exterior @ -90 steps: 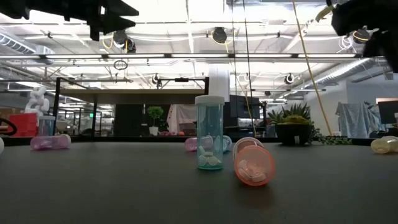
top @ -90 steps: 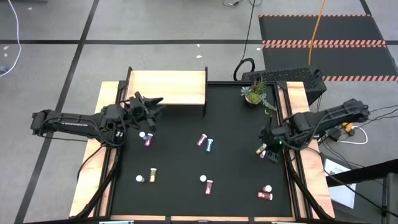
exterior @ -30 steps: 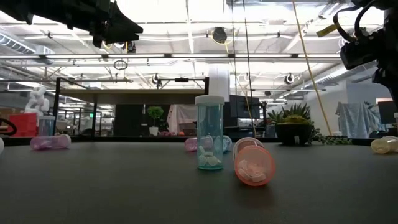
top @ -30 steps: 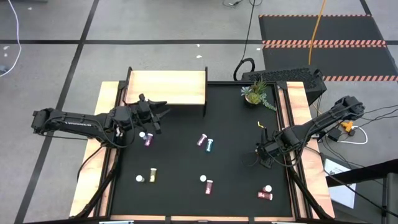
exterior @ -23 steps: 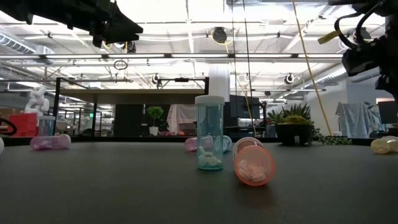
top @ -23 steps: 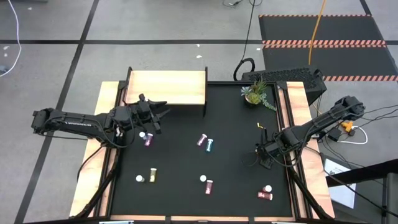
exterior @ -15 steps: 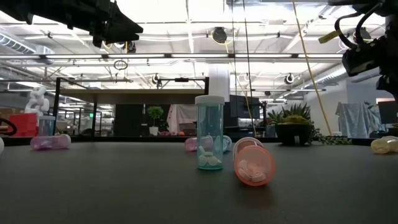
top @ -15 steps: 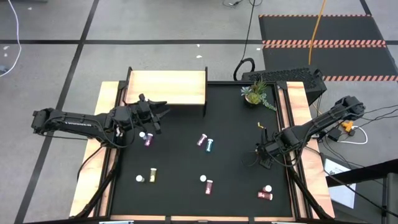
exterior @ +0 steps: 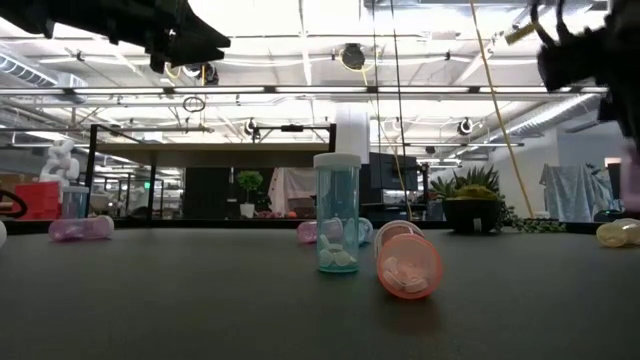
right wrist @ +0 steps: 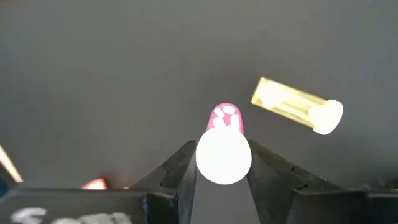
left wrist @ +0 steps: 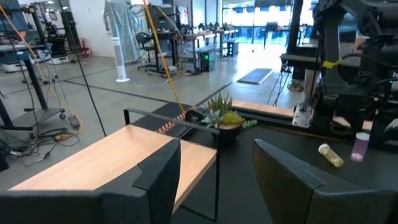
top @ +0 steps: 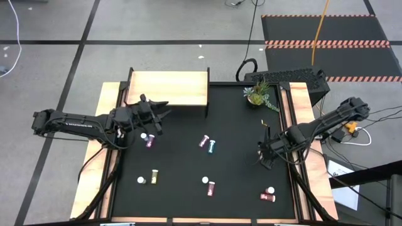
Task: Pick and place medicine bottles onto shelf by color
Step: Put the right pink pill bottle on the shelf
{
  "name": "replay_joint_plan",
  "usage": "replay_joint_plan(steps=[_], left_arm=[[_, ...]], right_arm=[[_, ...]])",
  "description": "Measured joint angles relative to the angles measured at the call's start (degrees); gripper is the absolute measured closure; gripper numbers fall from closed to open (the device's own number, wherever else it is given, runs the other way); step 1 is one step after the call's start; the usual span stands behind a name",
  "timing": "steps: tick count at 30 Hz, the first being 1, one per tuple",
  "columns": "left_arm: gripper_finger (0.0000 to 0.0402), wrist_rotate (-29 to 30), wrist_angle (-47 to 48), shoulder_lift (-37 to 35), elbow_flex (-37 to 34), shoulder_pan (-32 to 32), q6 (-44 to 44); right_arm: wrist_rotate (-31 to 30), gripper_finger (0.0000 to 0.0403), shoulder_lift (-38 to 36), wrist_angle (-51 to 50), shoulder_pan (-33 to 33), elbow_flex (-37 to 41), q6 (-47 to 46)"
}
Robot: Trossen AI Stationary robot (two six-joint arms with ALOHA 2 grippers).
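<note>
My right gripper (right wrist: 222, 186) is shut on a pink medicine bottle (right wrist: 227, 118) with a white cap, just above the table's right side (top: 267, 157). A yellow bottle (right wrist: 295, 106) lies on its side on the mat beside it. My left gripper (left wrist: 214, 186) stands open and level near the shelf (top: 168, 88), a pale wooden board on thin black legs at the far left. Other bottles lie loose on the black mat: pink (top: 149, 141), pink and teal (top: 207, 144), yellow (top: 154, 177), orange (top: 210, 186), red (top: 268, 197). My right gripper pinches the pink bottle at its white cap (right wrist: 224, 155), one finger on each side of the cap. The fingers come from above, pointing steeply down. The bottle hangs upright below them, body downward, clear of the mat.
A potted plant (top: 257, 94) stands at the mat's far right. Wooden rails (top: 308, 125) run along both sides of the table. In the low view a teal bottle (exterior: 337, 213) stands upright and an orange one (exterior: 408, 265) lies in front of it.
My right gripper has risen from the mat, carrying the pink bottle up with it; the yellow bottle stays lying where it was.
</note>
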State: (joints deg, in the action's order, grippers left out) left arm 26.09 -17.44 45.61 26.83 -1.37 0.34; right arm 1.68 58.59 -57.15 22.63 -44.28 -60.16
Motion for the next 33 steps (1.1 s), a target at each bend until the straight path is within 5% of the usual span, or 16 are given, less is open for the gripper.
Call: replay_joint_plan(steps=[9, 20, 33], left_arm=[[0.0201, -0.02, 9.02, -1.97, 4.46, -0.07, -0.48], [0.0201, -0.05, 26.11, -2.25, 13.09, -0.06, -2.53], [0.0201, -3.65, 34.62, -2.27, 14.30, 0.04, -8.29]], right_arm=[[0.08, 0.0286, 4.91, -10.44, -6.83, -14.97, 8.52], [0.30, 0.0287, 23.12, -17.81, -19.43, -39.49, 29.18], [1.46, 0.0287, 41.43, -27.23, -29.97, -68.57, 41.13]])
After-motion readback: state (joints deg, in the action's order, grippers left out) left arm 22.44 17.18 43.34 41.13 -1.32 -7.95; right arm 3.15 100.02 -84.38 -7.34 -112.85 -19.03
